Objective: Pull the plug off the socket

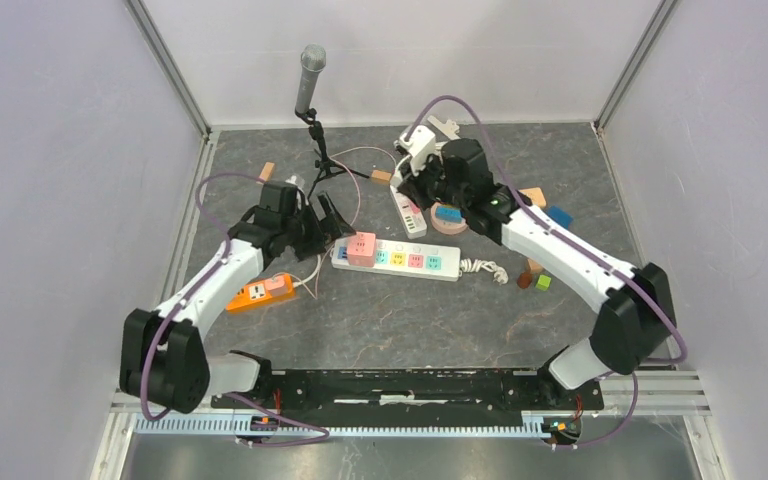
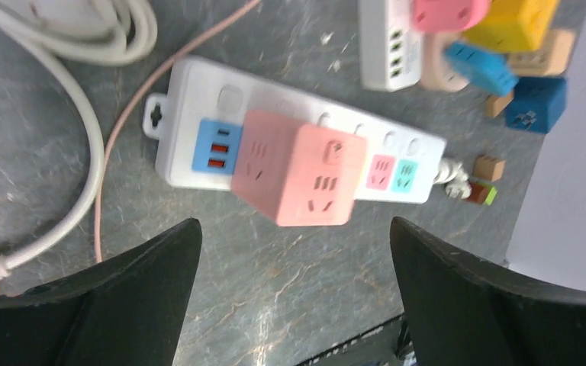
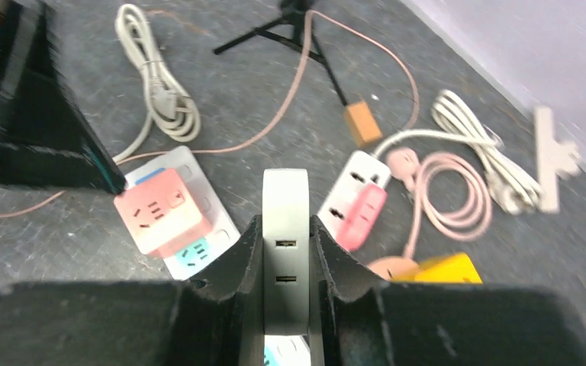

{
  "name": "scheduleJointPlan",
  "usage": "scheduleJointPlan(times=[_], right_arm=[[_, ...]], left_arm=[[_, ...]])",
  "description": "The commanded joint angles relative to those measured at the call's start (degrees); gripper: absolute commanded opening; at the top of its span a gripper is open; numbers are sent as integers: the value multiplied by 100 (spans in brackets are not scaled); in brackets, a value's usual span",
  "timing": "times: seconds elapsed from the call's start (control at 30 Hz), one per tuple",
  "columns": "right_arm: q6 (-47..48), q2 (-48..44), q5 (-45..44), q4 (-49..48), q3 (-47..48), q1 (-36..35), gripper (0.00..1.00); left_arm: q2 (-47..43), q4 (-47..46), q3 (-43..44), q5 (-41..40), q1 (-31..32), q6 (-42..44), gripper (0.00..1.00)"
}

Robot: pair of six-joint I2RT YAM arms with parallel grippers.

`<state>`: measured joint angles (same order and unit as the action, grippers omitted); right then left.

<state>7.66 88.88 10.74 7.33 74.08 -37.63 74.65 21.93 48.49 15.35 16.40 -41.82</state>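
The pink plug (image 2: 297, 168) sits dead ahead of the left tool (image 2: 294, 227), which is spread wide; the socket strip (image 2: 198, 99) lies crosswise. The right tool (image 3: 285, 221) pinches a white USB plug (image 3: 285, 191).

No word, brand or number can be read in any view. The pink cube adapter (image 2: 297, 168) on the white power strip (image 2: 198, 99) carries a small mark near one corner, perhaps a logo, too blurred to read.

Open room nearside, clutter beyond
Bare table (image 1: 400, 320) before the power strip (image 2: 198, 99); beyond, hemmed by microphone stand (image 1: 318, 150), coiled white cable (image 2: 114, 30), second strip (image 2: 385, 46), loose blocks (image 1: 543, 282).
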Motion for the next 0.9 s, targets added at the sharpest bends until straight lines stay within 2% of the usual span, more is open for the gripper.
scheduleJointPlan(times=[0.0, 0.13, 0.37, 0.57, 0.7, 0.8, 0.87], right_arm=[[-503, -514, -1031, 528, -221, 157, 0], [-1107, -910, -1438, 1160, -794, 557, 0], [-2174, -2035, -1013, 1379, -2485, 1015, 0], [-2663, -2896, -226, 1324, -3704, 1198, 0], [-2817, -3145, 213, 1544, -4028, 1416, 7], [-2814, -3206, 212, 1772, -4226, 1464, 10], [-2804, -3270, 68, 1838, -4406, 1482, 16]], left_arm=[[-525, 310, 630, -627, -48, 597, 100], [-742, 447, 810, -1069, -58, 895, 100], [-816, 475, 839, -1588, -75, 1021, 100], [-853, 193, 641, -1907, -93, 1037, 100], [-817, 87, 595, -2005, -107, 966, 100], [-715, 241, 683, -2164, -111, 898, 100], [-634, 334, 722, -2212, -119, 842, 100]])
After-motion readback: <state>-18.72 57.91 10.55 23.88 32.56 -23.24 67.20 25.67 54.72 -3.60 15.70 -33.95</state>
